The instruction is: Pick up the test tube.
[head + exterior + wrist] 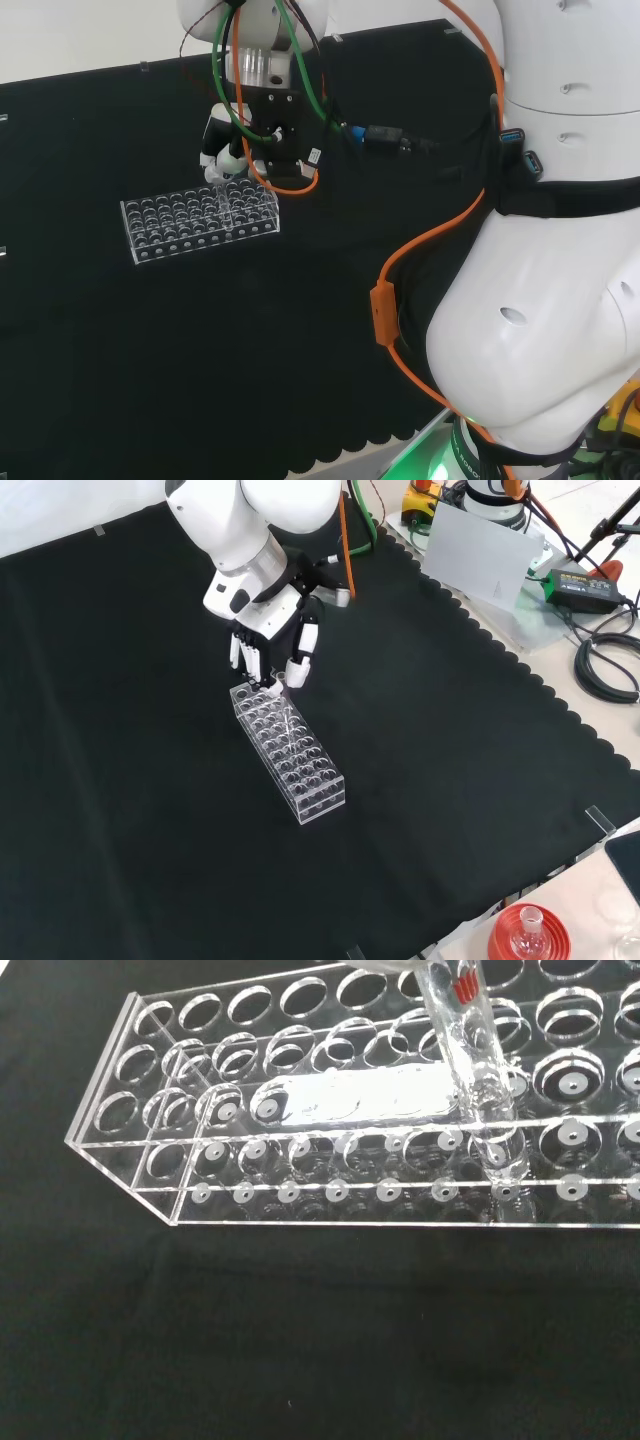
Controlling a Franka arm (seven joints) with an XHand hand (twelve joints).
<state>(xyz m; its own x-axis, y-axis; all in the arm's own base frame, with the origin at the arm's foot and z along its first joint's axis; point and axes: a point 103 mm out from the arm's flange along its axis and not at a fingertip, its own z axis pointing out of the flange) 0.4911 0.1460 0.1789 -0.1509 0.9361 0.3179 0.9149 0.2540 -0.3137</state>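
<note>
1. Hand (268, 645): black and white, poised over the far end of the rack in the front view. Fingers (298, 670) point downward, drawn in toward the tube's upper end; a pinch seems likely, though actual contact cannot be confirmed.
2. Test tube (480, 1090): clear glass with red marks near its top. It stands tilted in a hole of the rack, its rounded bottom seated at the lower plate, as the wrist view shows.
3. Rack (290, 750): clear plastic, long, with several rows of round holes, resting on the black cloth of the counter (130, 780). Apart from the one tube, the holes that can be seen appear empty.
4. Progress, judged: the approach is done and the grasp is at or near closure. The tube is not yet lifted; drawing it upward clear of its hole is what is left.
5. Flask (527, 927): small, clear, on a red ribbed stand at the counter's near edge, well apart from the rack. Contents cannot be told.
</note>
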